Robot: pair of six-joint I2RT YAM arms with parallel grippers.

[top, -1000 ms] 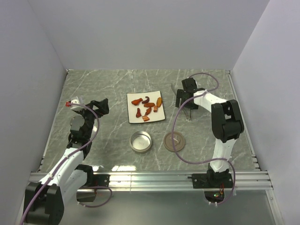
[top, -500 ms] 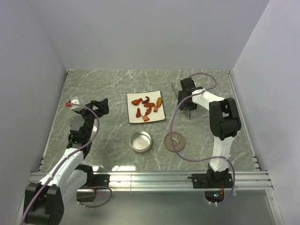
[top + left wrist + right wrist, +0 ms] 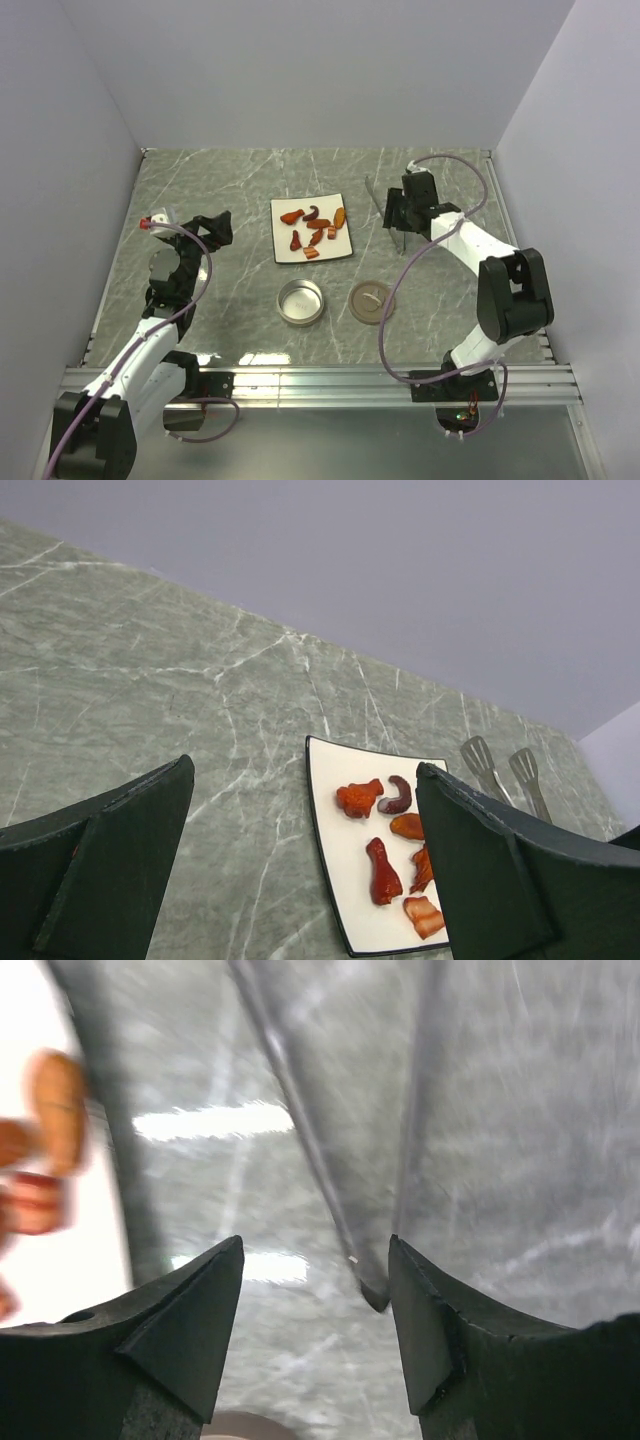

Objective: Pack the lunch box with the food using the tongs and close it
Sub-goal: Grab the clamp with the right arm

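Note:
The tongs (image 3: 372,192) lie on the table right of the plate. My right gripper (image 3: 400,213) hangs low over them. In the blurred right wrist view the tongs (image 3: 320,1190) run up as a narrow V. Their joined end sits between my right gripper's (image 3: 315,1290) open fingers, close to the right one and clear of the left. The food (image 3: 315,230) lies on the white plate (image 3: 285,250). The lunch box (image 3: 301,302) stands open in front of the plate, with its brown lid (image 3: 371,301) flat beside it. My left gripper (image 3: 215,228) is open and empty, left of the plate.
The left wrist view looks between its fingers at the plate (image 3: 335,810), the food (image 3: 383,872) and the tongs' flat tips (image 3: 480,760). Walls close the table at the back and both sides. A metal rail (image 3: 320,380) runs along the near edge.
The right arm's elbow has swung out to the right and toward the front. Its gripper shifted slightly right over the tongs and its jaws narrowed. The left arm has not moved.

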